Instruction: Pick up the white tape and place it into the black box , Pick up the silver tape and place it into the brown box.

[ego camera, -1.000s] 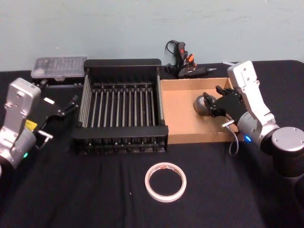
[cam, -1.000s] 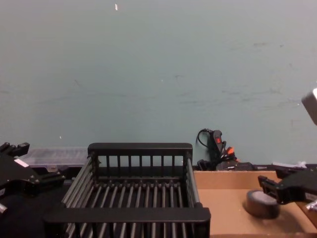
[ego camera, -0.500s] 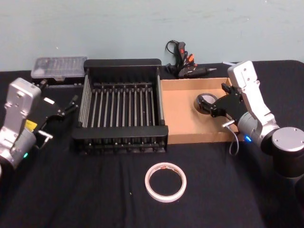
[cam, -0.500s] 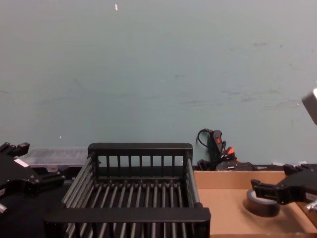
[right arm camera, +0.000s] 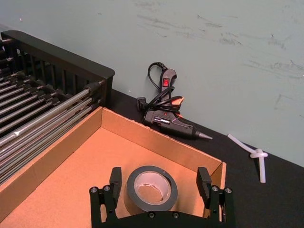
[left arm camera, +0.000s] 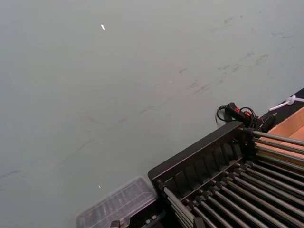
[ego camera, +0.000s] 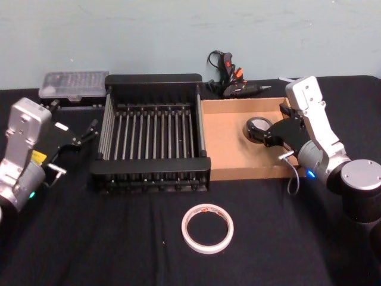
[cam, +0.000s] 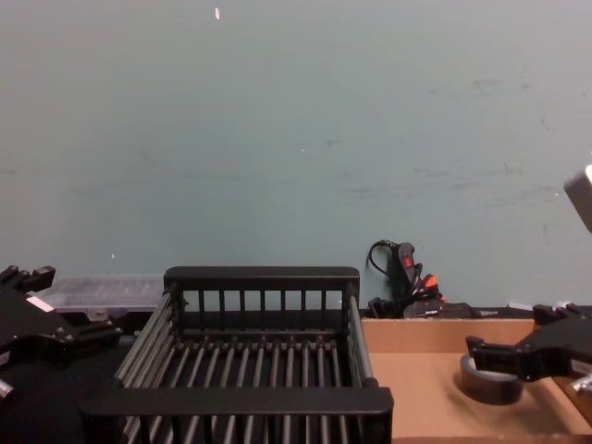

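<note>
The silver tape point(ego camera: 259, 127) lies flat on the floor of the brown box point(ego camera: 229, 146), near its middle. My right gripper point(ego camera: 271, 126) is open and straddles the roll. In the right wrist view both fingers point(right arm camera: 115, 179) stand clear of the silver tape point(right arm camera: 151, 187), with a gap on each side. The chest view shows the right gripper point(cam: 495, 359) low over the silver tape point(cam: 483, 387). The white tape point(ego camera: 207, 228) lies flat on the black cloth, in front of the black box point(ego camera: 153, 78). My left gripper point(ego camera: 89, 132) rests left of the black box.
A black glue gun point(ego camera: 229, 77) with a coiled cord lies behind the brown box. A clear plastic case point(ego camera: 74, 83) sits behind the black box's left corner. A white plastic piece point(right arm camera: 254, 154) lies on the cloth beyond the brown box.
My right gripper has opened and let go of the silver tape. The roll, held tilted before, now lies flat in the brown box. The left arm has not moved.
</note>
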Robot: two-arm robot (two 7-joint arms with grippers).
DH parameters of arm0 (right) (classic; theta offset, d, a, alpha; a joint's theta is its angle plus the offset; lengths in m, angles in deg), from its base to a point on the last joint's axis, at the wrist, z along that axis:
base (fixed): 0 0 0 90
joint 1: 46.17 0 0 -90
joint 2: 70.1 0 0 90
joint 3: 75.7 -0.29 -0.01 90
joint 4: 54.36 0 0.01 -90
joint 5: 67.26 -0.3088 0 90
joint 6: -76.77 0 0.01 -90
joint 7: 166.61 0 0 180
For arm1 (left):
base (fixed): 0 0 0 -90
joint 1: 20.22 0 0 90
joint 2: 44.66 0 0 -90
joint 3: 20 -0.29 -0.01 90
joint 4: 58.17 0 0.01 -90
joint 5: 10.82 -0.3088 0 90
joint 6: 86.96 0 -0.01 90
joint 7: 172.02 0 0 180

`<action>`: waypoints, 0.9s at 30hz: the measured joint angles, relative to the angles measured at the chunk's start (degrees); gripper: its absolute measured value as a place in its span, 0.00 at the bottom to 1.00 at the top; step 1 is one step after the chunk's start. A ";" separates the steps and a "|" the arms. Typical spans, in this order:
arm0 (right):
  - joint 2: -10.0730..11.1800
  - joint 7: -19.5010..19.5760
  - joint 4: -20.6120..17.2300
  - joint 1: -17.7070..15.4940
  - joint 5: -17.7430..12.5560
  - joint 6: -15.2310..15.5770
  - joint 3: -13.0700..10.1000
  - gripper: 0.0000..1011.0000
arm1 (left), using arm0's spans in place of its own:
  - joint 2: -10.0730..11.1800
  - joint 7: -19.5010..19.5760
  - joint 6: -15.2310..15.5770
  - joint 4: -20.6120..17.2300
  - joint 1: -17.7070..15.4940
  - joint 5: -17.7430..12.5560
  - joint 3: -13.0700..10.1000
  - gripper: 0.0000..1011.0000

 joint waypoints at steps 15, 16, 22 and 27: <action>0.10 -2.56 -5.31 -3.17 -0.98 2.37 -2.42 0.99 | 0.00 0.00 0.00 0.00 0.00 0.00 0.00 0.99; 0.28 -3.03 -6.80 -4.00 -1.30 3.20 -2.77 0.99 | 0.00 0.00 0.00 0.00 0.00 0.00 0.00 0.99; 1.67 -5.16 -13.71 -7.79 -2.68 7.21 -3.67 0.99 | 0.00 0.00 0.00 0.00 0.00 0.00 0.00 0.99; 3.17 -6.40 -19.38 -10.55 -3.73 12.64 -3.94 0.99 | 0.00 0.00 0.00 0.00 0.00 0.00 0.00 0.99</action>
